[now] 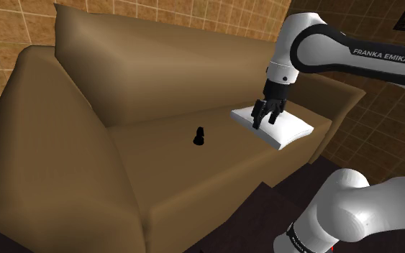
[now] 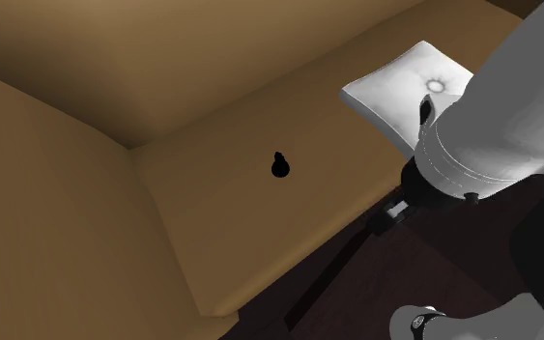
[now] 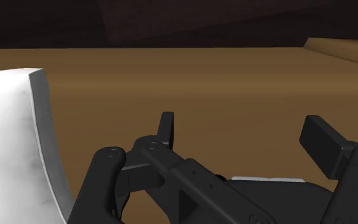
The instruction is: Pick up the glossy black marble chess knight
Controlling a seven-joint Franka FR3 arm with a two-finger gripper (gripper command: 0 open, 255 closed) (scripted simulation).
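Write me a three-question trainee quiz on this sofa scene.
1. Fill in: the black chess knight stands on the sofa's ____.
2. True or false: the end effector is shut on the chess knight.
3. The cushion by the end effector is: A) white B) red C) green
Key: 1 seat; 2 false, its fingers stand open, away from the knight; 3 A.

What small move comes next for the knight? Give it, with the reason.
Probably shift the end effector toward the shoulder view's left, over the knight. It hangs open by the white cushion, while the knight stands apart on the sofa seat.
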